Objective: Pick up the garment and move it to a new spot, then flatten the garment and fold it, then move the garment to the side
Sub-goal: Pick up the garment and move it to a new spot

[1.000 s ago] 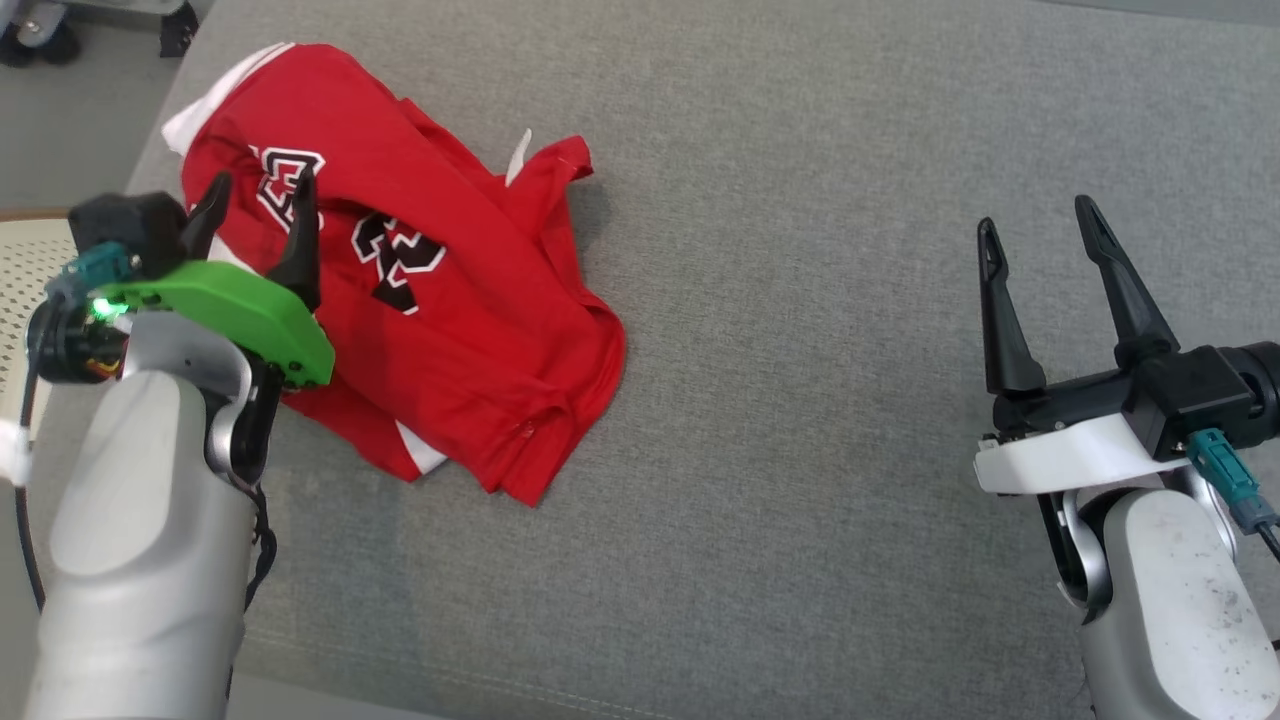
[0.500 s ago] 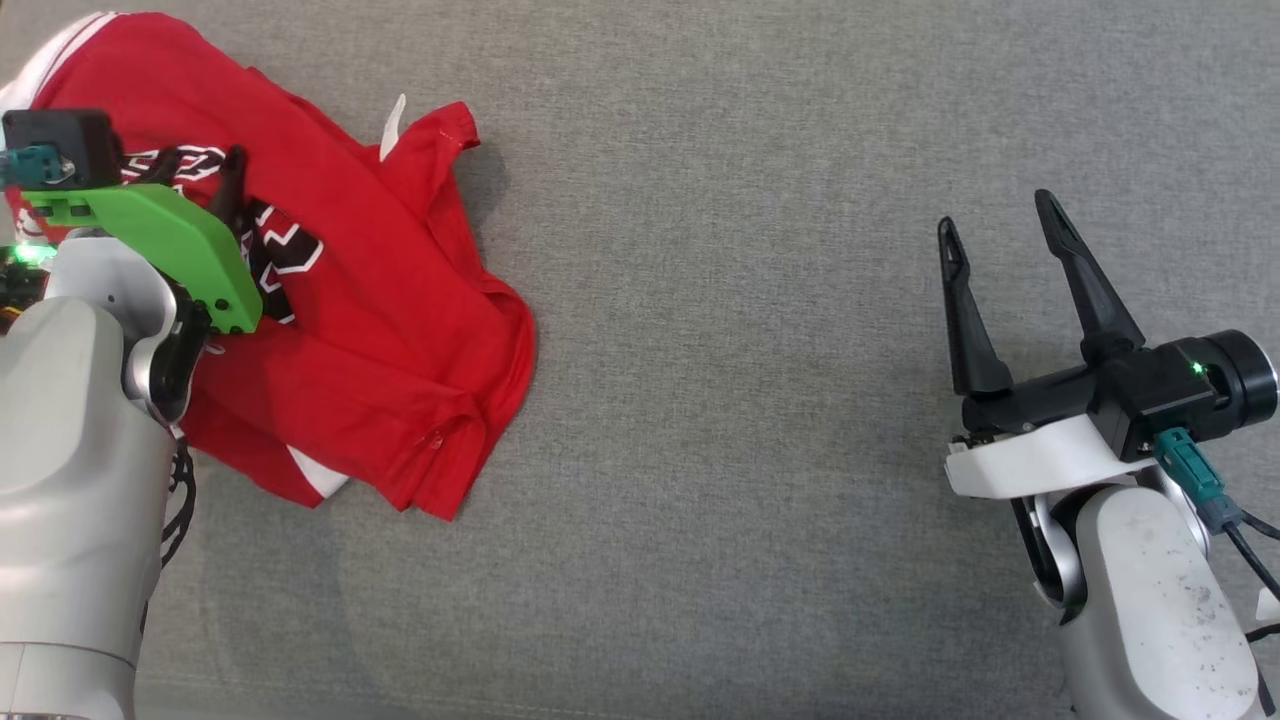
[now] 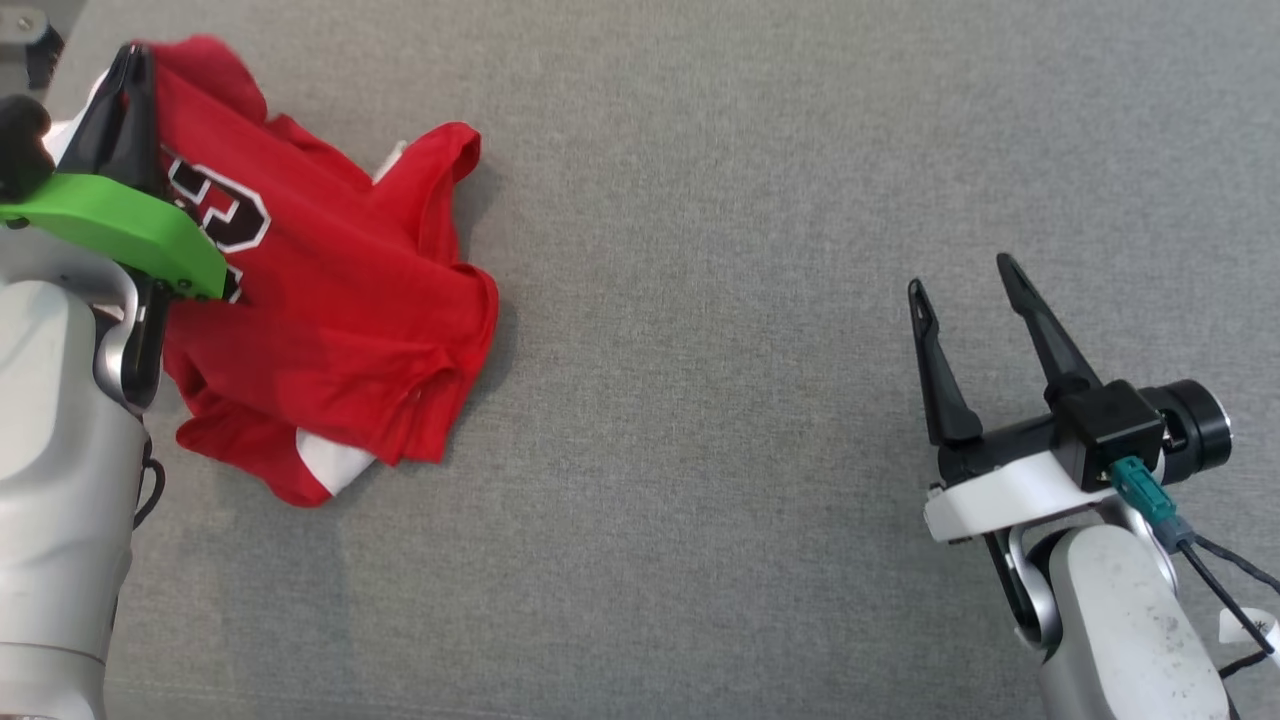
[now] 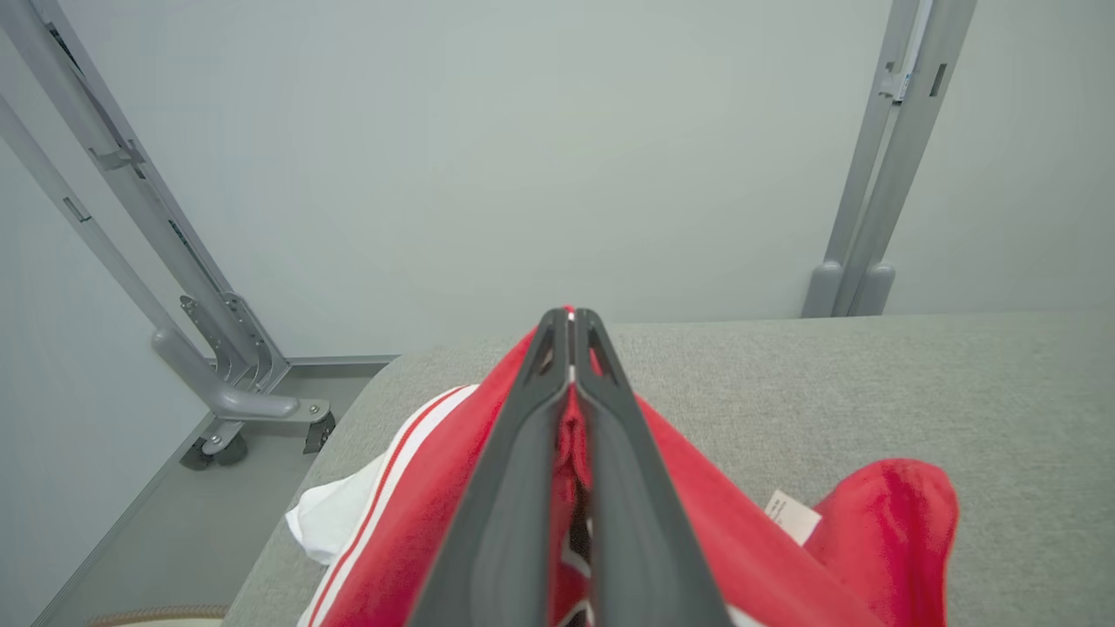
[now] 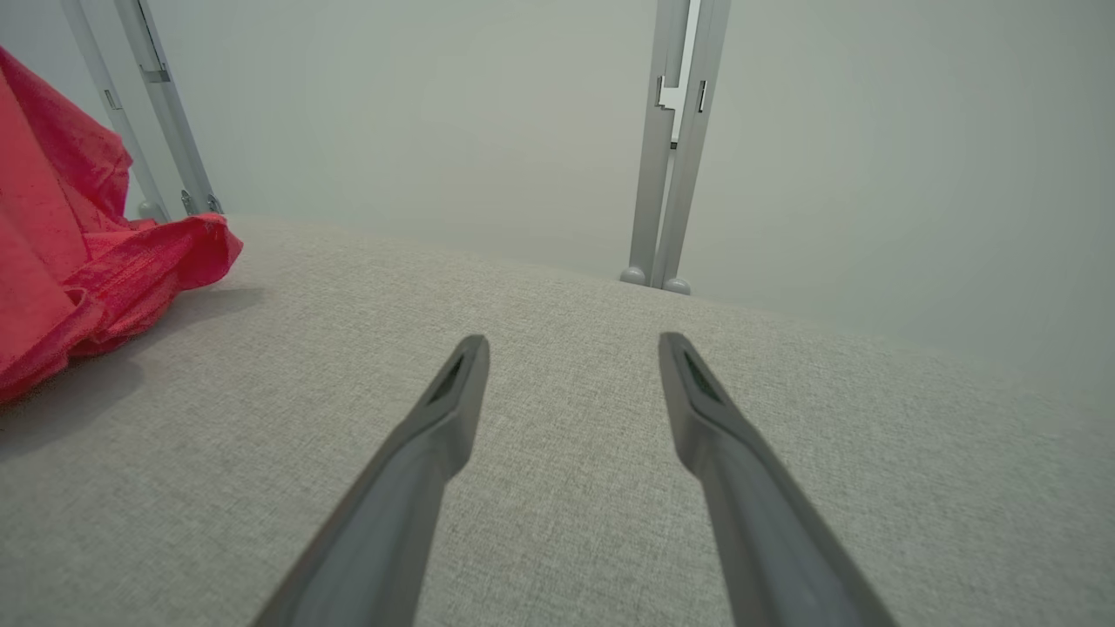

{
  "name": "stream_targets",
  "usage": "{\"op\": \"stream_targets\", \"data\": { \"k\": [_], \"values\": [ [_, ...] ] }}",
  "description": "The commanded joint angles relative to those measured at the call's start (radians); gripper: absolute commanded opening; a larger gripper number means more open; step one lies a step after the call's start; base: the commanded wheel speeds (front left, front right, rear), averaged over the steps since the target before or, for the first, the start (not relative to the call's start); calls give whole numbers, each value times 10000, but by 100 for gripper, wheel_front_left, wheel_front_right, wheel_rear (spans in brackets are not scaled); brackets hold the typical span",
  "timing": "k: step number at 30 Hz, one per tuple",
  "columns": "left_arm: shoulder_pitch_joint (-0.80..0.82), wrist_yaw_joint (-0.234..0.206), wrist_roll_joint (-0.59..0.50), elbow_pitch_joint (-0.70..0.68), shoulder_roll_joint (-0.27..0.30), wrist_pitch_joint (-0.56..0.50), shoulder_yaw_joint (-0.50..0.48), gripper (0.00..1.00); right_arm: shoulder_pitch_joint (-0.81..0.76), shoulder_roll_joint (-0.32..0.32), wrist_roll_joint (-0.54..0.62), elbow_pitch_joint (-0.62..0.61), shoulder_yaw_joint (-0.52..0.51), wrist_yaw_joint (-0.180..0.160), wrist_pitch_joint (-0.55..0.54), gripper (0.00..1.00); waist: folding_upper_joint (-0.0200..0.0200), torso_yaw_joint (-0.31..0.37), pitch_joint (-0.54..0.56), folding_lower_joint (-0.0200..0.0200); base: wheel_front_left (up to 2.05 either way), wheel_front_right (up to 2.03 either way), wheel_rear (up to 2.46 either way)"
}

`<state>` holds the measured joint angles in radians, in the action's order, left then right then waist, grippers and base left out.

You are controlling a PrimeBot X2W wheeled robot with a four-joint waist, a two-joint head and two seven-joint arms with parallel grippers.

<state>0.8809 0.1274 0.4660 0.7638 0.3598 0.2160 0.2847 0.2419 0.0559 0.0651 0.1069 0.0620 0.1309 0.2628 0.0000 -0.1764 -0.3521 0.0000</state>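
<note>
- The left gripper (image 3: 130,62) (image 4: 572,320) is clenched: its two fingers (image 4: 514,488) are pressed together, with a fold of red cloth pinched between them.
- In the head view the pinch sits at the 11 o'clock edge of the garment (image 3: 340,290). The cloth rises to the tips there, and the rest lies crumpled on the grey cushion (image 3: 720,420).
- A black-and-white numeral (image 3: 222,205) shows at 5 o'clock of the tips, beside the green plate (image 3: 110,225) on the wrist.
- White trim (image 3: 330,465) pokes out at the garment's 6 o'clock. In the left wrist view a white label (image 4: 793,515) lies at 4 o'clock of the fingers.
- The right gripper (image 3: 960,276) (image 5: 572,341) is released, with its fingers spread wide over bare cushion, holding nothing.
- It sits at 4 o'clock of the head view, well apart from the garment at 10 o'clock.
- In the right wrist view the garment (image 5: 52,261) shows at 9 o'clock.
</note>
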Motion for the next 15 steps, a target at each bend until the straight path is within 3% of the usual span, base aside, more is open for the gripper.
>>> {"op": "stream_targets", "data": {
  "k": [1, 15],
  "values": [
    [-145, -61, -99, -248, 120, 207, -66, 0, -214, 1, -50, 96, 7, -3, 30, 100, 0, -55, 772, 0, 0, 0, 0],
    [-1314, -882, 27, -4288, 80, 360, -581, 0, -594, -41, -712, 370, 222, -3, 30, 100, 0, 377, 2175, 0, 0, 0, 0]
  ]
}}
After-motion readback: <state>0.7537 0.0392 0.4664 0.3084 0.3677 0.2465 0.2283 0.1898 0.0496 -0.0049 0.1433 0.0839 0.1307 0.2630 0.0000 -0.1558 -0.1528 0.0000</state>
